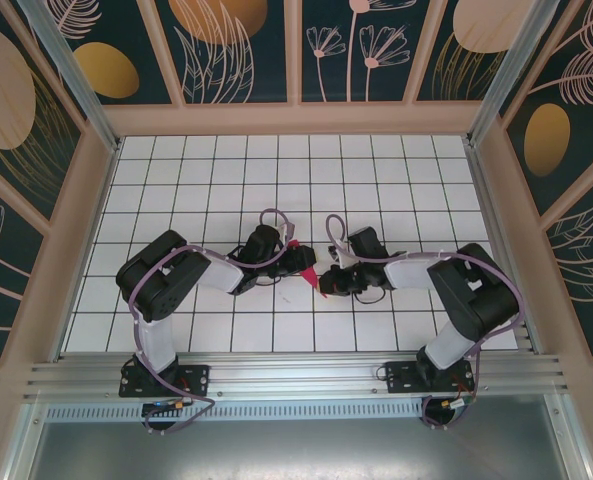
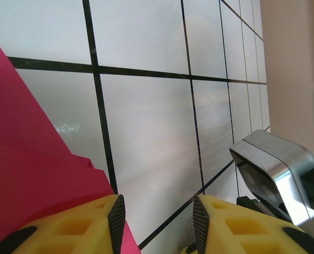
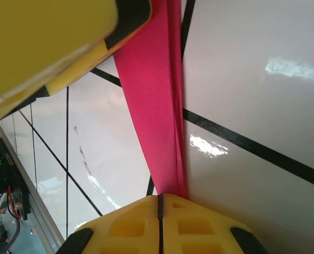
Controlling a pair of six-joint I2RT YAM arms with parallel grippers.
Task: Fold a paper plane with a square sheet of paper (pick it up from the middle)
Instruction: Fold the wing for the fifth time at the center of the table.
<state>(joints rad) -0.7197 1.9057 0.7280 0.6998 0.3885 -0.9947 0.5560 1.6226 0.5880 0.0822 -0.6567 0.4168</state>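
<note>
Over the tiled counter (image 1: pixel 376 170), the left hand (image 2: pixel 158 214) stands released, bare tile showing between its fingers, with the folded red paper (image 2: pixel 29 159) just beside one finger, mid-counter between both hands, its narrow end clenched in the right hand (image 3: pixel 159 200).

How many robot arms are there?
2. The left arm bends in from the left, the right arm from the right; both reach the red paper mid-table. None seems hidden.
</note>
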